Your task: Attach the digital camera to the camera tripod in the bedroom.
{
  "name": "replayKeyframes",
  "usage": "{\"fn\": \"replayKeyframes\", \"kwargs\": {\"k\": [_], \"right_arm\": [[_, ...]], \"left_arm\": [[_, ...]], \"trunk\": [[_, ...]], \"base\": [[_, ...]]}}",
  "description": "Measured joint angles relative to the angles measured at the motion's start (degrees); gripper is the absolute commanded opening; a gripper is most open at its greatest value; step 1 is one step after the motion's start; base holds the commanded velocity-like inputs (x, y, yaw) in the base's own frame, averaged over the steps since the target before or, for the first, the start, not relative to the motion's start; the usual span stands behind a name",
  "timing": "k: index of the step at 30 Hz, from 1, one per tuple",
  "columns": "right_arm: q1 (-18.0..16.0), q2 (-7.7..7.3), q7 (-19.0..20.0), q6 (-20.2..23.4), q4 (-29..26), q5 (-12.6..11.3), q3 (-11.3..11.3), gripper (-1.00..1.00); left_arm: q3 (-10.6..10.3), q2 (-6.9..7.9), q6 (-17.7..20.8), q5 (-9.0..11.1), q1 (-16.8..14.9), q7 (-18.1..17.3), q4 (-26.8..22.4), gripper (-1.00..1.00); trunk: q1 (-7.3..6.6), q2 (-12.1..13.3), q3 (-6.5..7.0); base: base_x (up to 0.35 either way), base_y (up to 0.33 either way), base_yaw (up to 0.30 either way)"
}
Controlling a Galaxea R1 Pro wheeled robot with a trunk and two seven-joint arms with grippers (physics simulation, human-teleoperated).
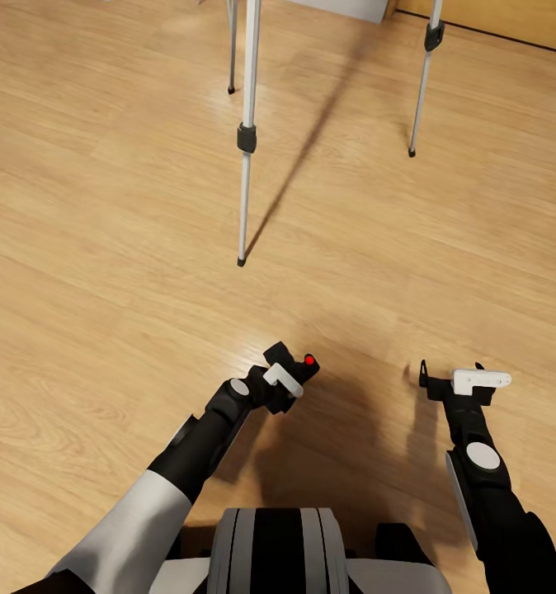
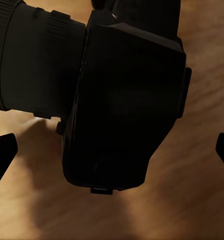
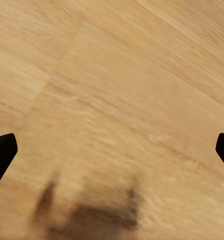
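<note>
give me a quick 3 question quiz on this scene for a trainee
1. True or false: the digital camera is lying on the wood floor.
2. Which gripper has the camera at it? A) left gripper B) right gripper C) neither
3. Fill in: in the head view, ___ legs of the camera tripod reach down to the floor ahead of the robot.

Key
1. False. It sits at the left gripper, above the floor, its red button showing in the head view.
2. A. The right wrist view has just bare floor ahead of the gripper.
3. Three.
</note>
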Motion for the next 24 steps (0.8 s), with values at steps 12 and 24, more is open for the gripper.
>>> {"fn": "replayKeyframes", "kwargs": {"k": [12, 24], "right_arm": [[-0.01, 0.0, 0.0, -0.02, -0.03, 0.0, -0.09, 1.0], [0.05, 3.5, -0.27, 0.04, -0.11, 0.04, -0.27, 1.0]], "left_arm": [[-0.02, 0.0, 0.05, 0.0, 0.0, -0.14, 0.1, 1.0], [-2.54, 0.0, -0.01, -0.5, -3.54, -0.39, 2.79, 1.0]], "trunk": [[0.23, -0.12, 0.0], [0.26, -0.13, 0.0]], "base": [[0.0, 0.0, 0.0], [0.0, 0.0, 0.0]]}}
